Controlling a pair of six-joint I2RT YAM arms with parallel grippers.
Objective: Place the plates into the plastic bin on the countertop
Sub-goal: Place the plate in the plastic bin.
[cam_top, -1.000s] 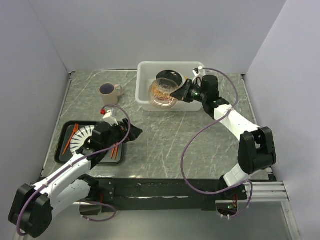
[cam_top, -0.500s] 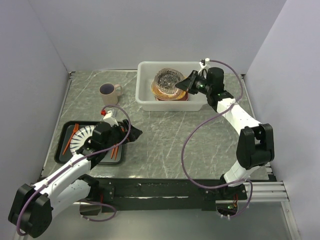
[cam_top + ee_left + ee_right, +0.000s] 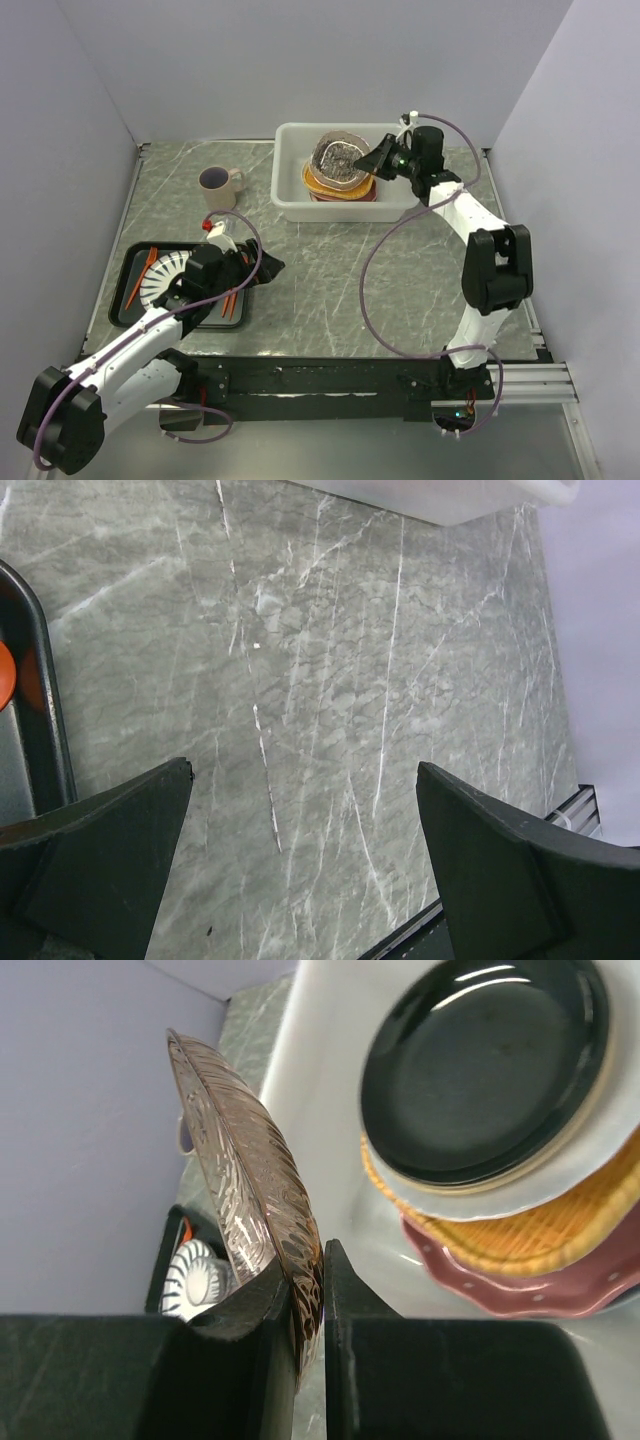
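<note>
At the far left, a striped plate [image 3: 168, 278] lies in the black tray [image 3: 121, 306] with orange utensils [image 3: 231, 300] beside it, not yet binned. The left arm lies low and stretched across the tray. Its left gripper [image 3: 303, 775] is fully released, holds nothing, and points over bare desk [image 3: 330, 285]. Reaching back for that plate could snag the utensils, since they lie close against it. A mug [image 3: 220, 182] stands farther back, apart from everything. To the right, the plastic bin [image 3: 290, 207] sits at the back of the desk with a stack inside: a black plate [image 3: 480, 1060] on a white plate [image 3: 600, 1145], then an orange plate [image 3: 565, 1230] and a maroon scalloped plate [image 3: 500, 1295]. The right arm reaches far forward with its wrist turned left over the bin. The right gripper [image 3: 308, 1272] is clenched on the rim of a ribbed coppery plate [image 3: 235, 1155], which is over the stack, moderately tilted. The main risk is here. It is a narrow pinch on a thin rim, so the plate could pivot or slip. Let go at this tilt, it would likely settle onto the stack.
</note>
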